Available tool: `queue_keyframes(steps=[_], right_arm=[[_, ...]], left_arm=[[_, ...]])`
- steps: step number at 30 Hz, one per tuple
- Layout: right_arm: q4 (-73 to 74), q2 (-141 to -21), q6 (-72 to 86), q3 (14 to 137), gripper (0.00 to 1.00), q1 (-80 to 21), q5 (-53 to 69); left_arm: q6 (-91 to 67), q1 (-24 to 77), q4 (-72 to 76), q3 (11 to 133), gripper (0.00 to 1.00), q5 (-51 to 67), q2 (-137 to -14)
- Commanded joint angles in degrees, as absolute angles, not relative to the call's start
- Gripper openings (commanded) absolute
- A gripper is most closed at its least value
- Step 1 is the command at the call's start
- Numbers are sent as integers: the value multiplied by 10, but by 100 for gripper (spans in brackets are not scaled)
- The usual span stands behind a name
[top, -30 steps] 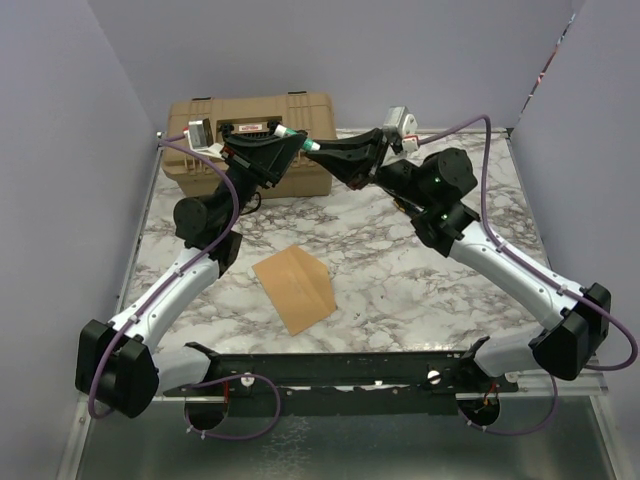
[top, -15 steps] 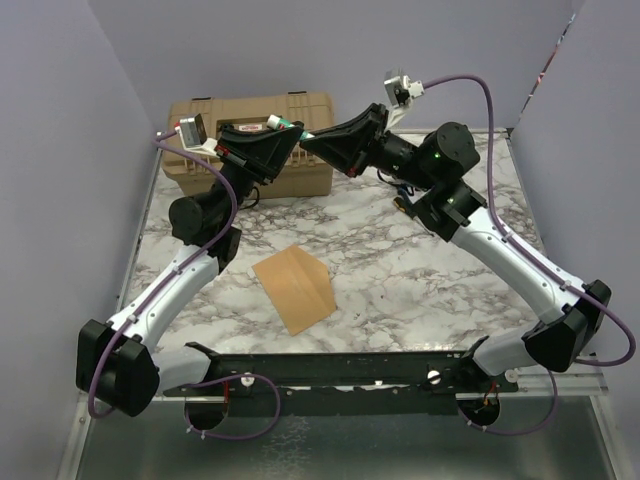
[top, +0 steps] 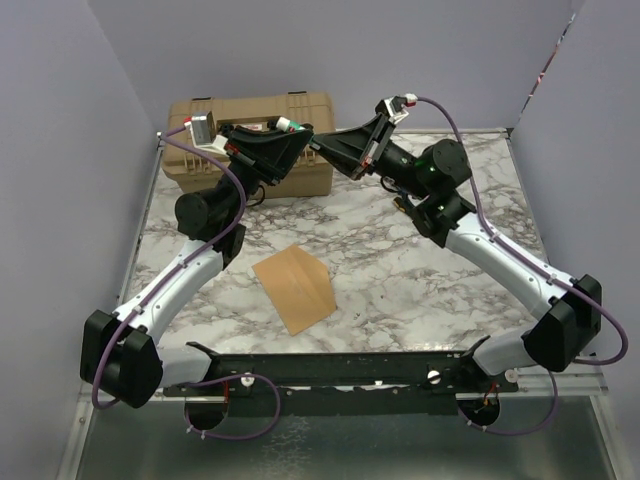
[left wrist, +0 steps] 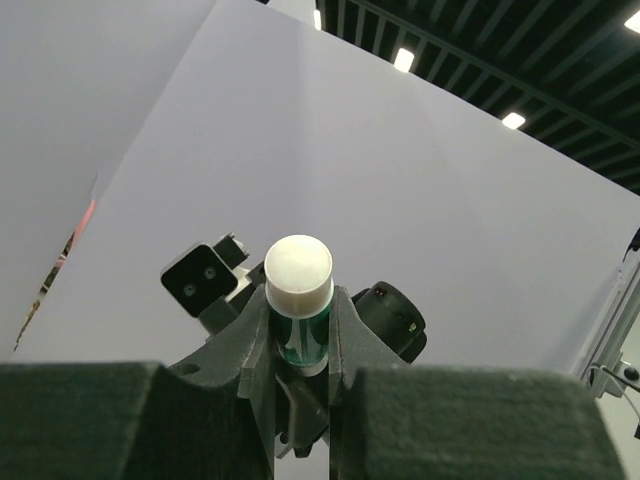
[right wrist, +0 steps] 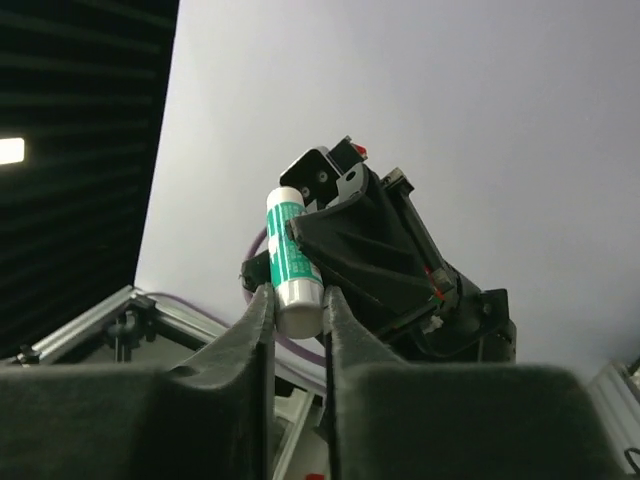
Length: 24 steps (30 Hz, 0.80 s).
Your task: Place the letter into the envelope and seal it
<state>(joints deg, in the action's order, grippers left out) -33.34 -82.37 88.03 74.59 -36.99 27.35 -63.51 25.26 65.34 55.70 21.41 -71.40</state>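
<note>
The orange-brown envelope (top: 293, 288) lies flat on the marble table, in front of both arms. The letter does not show as a separate sheet. Both grippers meet in the air over the tan case. My left gripper (top: 291, 137) is shut on the green body of a glue stick (top: 298, 127). In the left wrist view the stick (left wrist: 298, 300) stands between its fingers (left wrist: 255, 335), white end up. My right gripper (top: 318, 145) is opening at the stick's other white end (right wrist: 297, 300), between its fingertips (right wrist: 262, 310).
A tan hard case (top: 200, 115) stands at the back left of the table, under the grippers. Purple walls close in the left, back and right sides. A black rail (top: 340, 368) runs along the near edge between the arm bases.
The right wrist has rolled. Both grippers have stayed on the glue stick over the case. The envelope has not moved.
</note>
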Motion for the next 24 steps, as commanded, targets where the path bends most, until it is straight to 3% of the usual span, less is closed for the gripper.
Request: queue_keyframes(steps=[1, 3, 6, 10, 15, 24], right_arm=[[-300, -790, 837, 727, 37, -369, 182], [-315, -758, 685, 699, 61, -369, 149], [-362, -724, 428, 661, 72, -369, 158], [-364, -711, 112, 656, 74, -369, 246], [-278, -728, -174, 705, 74, -377, 302], [-296, -758, -358, 729, 70, -416, 319]], left_arm=[[-631, 251, 698, 575, 0, 226, -709], [-654, 252, 691, 568, 0, 213, -707], [-677, 251, 674, 556, 0, 204, -699], [-694, 252, 617, 547, 0, 193, -685], [-706, 252, 588, 534, 0, 188, -672], [-703, 251, 566, 536, 0, 190, -669]])
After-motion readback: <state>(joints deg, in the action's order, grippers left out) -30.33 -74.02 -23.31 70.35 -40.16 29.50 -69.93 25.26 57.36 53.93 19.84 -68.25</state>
